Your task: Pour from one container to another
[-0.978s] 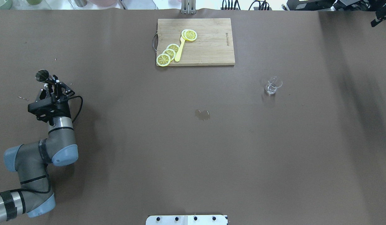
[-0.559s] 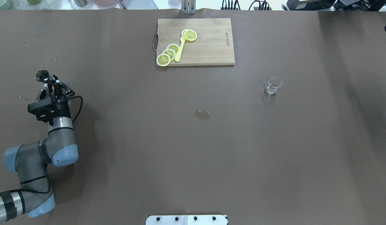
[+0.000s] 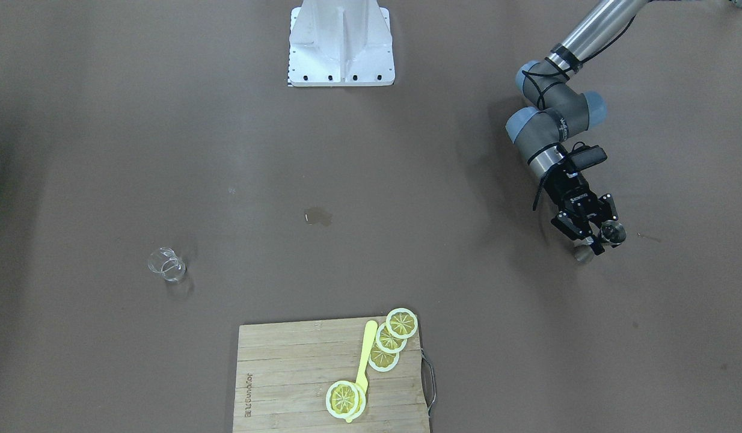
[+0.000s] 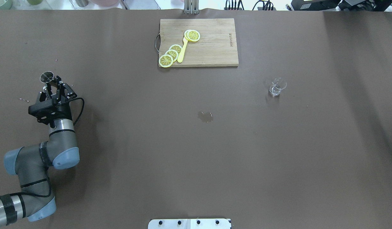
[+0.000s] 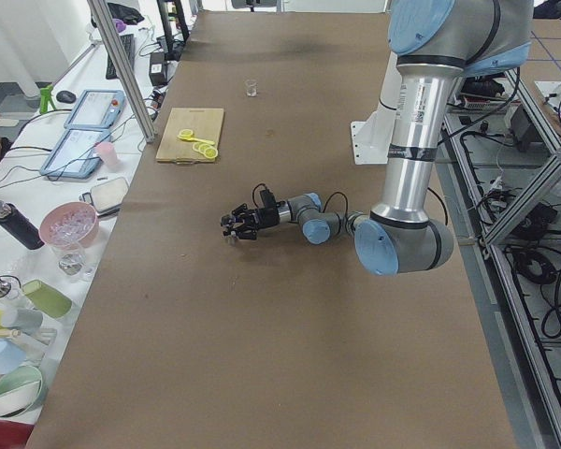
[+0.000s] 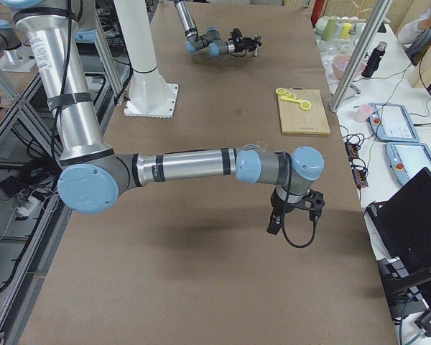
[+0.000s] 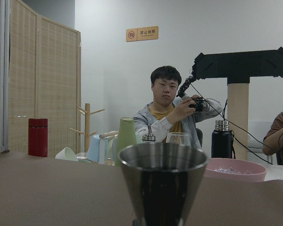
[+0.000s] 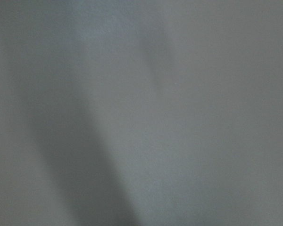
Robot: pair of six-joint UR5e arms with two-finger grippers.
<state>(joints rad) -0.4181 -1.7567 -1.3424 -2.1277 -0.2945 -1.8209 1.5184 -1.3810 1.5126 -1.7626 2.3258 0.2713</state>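
While being let go by the left hand [image 4: 53, 84], the steel cup [image 4: 47, 77] juts beyond it.

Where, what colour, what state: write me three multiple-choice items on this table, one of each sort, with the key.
1. How is the metal cup placed?
A. Lying on its side on the table
B. Upright, mouth up, in the left gripper
C. Upside down on a plate

2. What colour is the utensil on the cutting board?
A. Yellow
B. Red
C. Blue

3. Where is the glass beaker?
A. On the cutting board
B. In the left gripper
C. On the table, apart from the board, on the robot's right side

Key:
1 B: the left wrist view shows the cup upright with its rim on top.
2 A: it lies yellow among the lemon slices.
3 C: bare brown table lies between beaker and board.
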